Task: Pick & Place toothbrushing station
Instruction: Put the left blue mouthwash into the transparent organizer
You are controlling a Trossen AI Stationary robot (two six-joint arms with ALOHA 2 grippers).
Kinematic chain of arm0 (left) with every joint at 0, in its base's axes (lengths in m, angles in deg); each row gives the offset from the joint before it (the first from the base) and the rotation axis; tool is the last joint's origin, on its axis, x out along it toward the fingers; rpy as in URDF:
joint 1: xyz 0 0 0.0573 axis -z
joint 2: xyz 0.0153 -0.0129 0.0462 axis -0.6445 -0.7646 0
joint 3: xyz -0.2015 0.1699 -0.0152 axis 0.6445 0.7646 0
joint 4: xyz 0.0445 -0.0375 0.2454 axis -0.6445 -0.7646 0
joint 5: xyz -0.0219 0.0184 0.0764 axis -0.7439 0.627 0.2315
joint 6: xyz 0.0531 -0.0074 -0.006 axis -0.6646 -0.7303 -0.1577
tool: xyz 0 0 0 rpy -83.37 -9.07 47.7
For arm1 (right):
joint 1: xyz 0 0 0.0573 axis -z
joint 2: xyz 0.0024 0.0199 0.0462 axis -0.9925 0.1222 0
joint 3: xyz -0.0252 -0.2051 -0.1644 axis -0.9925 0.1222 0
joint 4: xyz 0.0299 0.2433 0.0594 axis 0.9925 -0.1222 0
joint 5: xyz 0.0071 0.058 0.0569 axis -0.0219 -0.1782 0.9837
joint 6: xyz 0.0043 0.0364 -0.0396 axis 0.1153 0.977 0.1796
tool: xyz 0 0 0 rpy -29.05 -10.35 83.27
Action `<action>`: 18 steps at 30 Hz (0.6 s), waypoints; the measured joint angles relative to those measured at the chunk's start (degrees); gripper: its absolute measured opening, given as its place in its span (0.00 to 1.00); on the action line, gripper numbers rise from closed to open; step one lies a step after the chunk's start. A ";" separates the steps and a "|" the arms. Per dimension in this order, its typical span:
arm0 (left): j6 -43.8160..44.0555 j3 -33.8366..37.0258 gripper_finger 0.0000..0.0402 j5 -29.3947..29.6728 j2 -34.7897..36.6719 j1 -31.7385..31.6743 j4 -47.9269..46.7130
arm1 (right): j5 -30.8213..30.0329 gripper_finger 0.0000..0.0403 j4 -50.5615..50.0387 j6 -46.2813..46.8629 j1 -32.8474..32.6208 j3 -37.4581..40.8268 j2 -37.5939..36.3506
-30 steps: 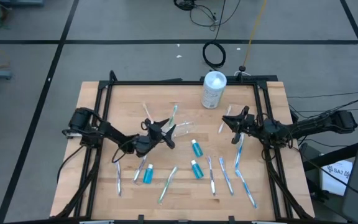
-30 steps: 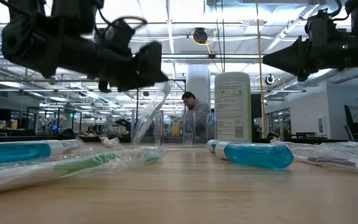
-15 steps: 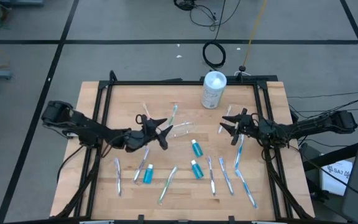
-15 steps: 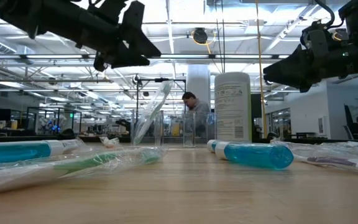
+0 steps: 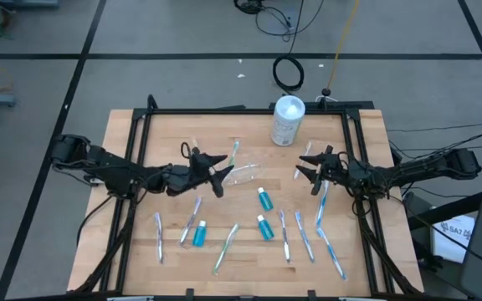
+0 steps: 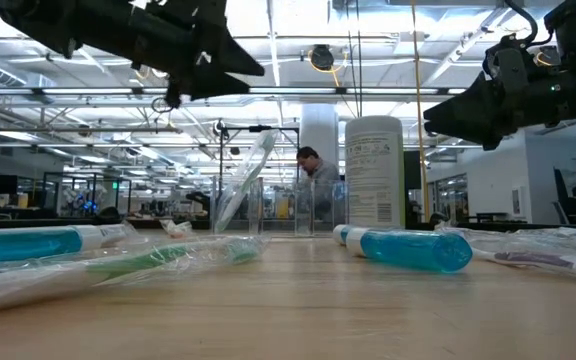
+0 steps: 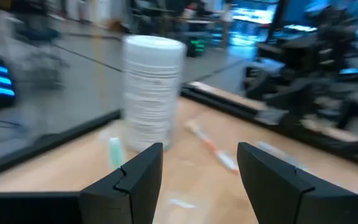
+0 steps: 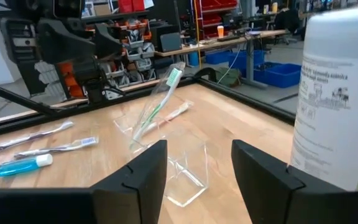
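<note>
The left gripper (image 5: 216,170) hangs above the bench (image 5: 141,251) with its fingers (image 7: 135,180) spread wide and empty, just beside the clear holder (image 5: 243,174), where a green toothbrush (image 8: 156,107) leans. The right gripper (image 5: 306,171) hovers past the holder's other side, fingers (image 8: 138,180) parted, holding nothing. A white bottle (image 5: 288,119) stands at the far edge; mouthwash bottles (image 5: 264,199) and wrapped brushes (image 5: 226,247) lie nearer.
</note>
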 joint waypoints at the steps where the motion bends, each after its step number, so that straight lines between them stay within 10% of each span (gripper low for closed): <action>1: 0.28 -0.02 0.53 -2.96 0.01 -0.85 0.07 | 0.00 0.43 -0.21 0.32 0.00 0.00 0.02; 10: -4.53 -3.93 0.53 -8.24 1.75 -3.98 -2.59 | -0.10 0.43 0.06 0.08 0.00 0.00 0.02; 18: -3.60 -14.57 0.53 -9.21 4.22 -3.65 -28.92 | -0.20 0.42 4.31 -2.63 0.11 0.00 -0.02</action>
